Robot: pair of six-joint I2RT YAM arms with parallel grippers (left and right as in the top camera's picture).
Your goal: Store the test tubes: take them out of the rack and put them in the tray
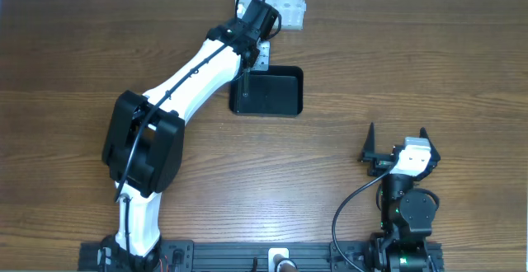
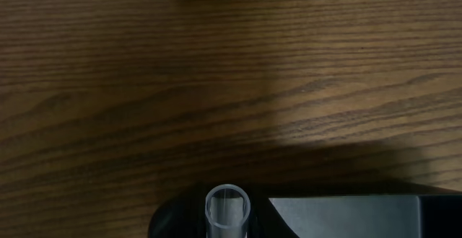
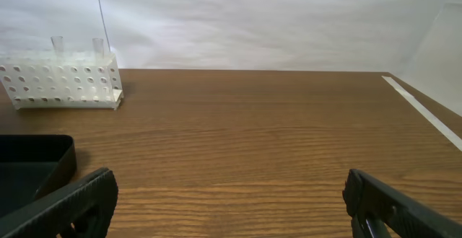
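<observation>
The white perforated rack (image 1: 285, 8) stands at the far middle of the table, and two clear tubes (image 3: 97, 47) still stand upright in it (image 3: 61, 83). The black tray (image 1: 276, 92) lies just in front of the rack. My left gripper (image 1: 252, 58) hovers between rack and tray, over the tray's left far corner (image 2: 180, 216), shut on a clear test tube (image 2: 228, 208). The left wrist view looks into this tube's open end. My right gripper (image 1: 396, 144) is low at the near right, open and holding nothing, with its fingers (image 3: 79, 202) spread wide.
Bare wooden tabletop surrounds the tray and rack. The table's right edge (image 3: 426, 112) runs off to the right, and a white wall stands behind the rack. The left arm's white links (image 1: 181, 82) cross the table diagonally.
</observation>
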